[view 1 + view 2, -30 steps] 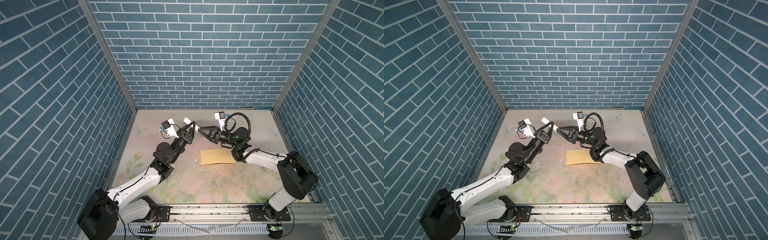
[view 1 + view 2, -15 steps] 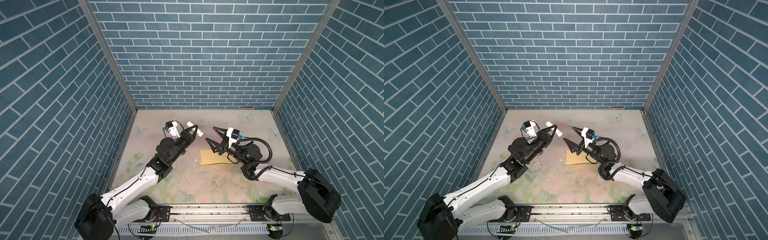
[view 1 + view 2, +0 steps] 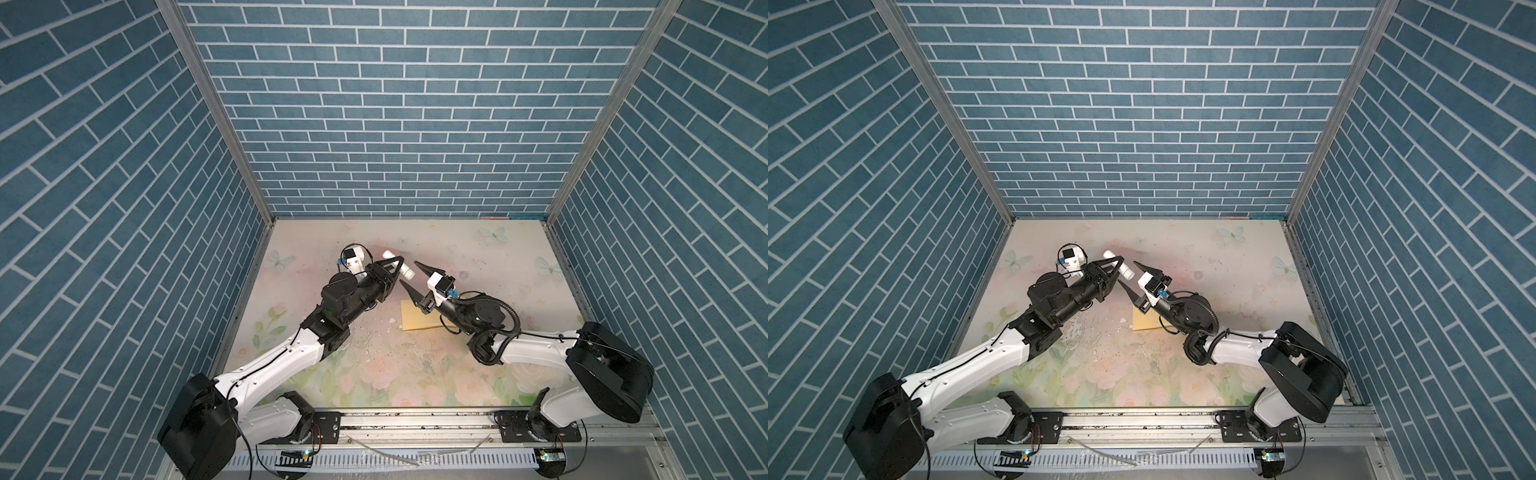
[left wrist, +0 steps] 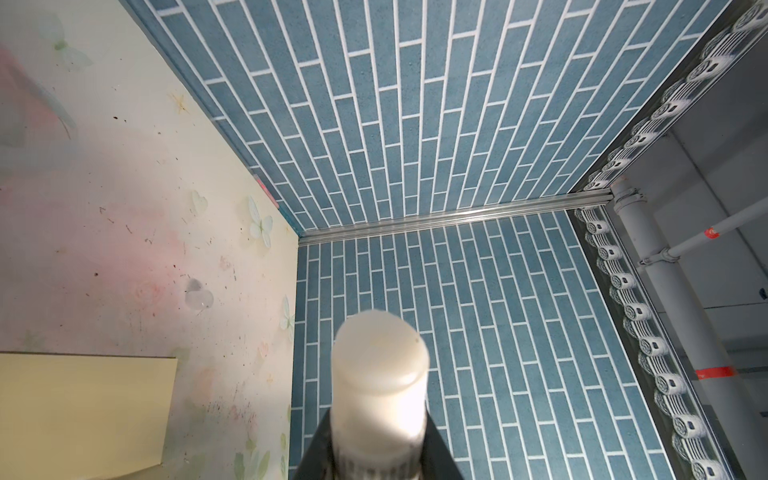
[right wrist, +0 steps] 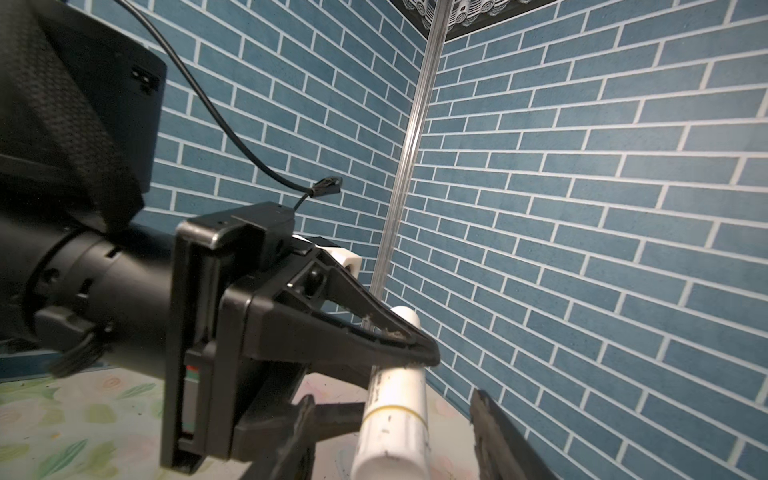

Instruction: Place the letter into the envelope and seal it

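Observation:
My left gripper (image 3: pixel 397 268) (image 3: pixel 1117 266) is shut on a white glue stick (image 3: pixel 409 274) (image 3: pixel 1127 272), held above the mat and tilted. In the left wrist view the stick (image 4: pixel 380 374) stands up between the two black fingers. My right gripper (image 3: pixel 409 272) (image 3: pixel 1128 272) is open, and its jaws straddle the stick's lower end (image 5: pixel 395 415) with a gap on each side. The plain yellow envelope (image 3: pixel 415 320) (image 3: pixel 1144 322) (image 4: pixel 83 415) lies flat on the mat, partly under my right wrist. The letter is not in view.
The floral mat (image 3: pixel 374 374) is walled by blue brick panels on three sides. Small white crumbs (image 3: pixel 390 332) lie left of the envelope. A metal rail (image 3: pixel 415 419) runs along the front edge, between the two arm bases.
My right arm drew back from the stick, lowered its elbow and swung round. Its jaws widened and now stand around the stick's lower end. The left gripper kept its hold and shifted slightly.

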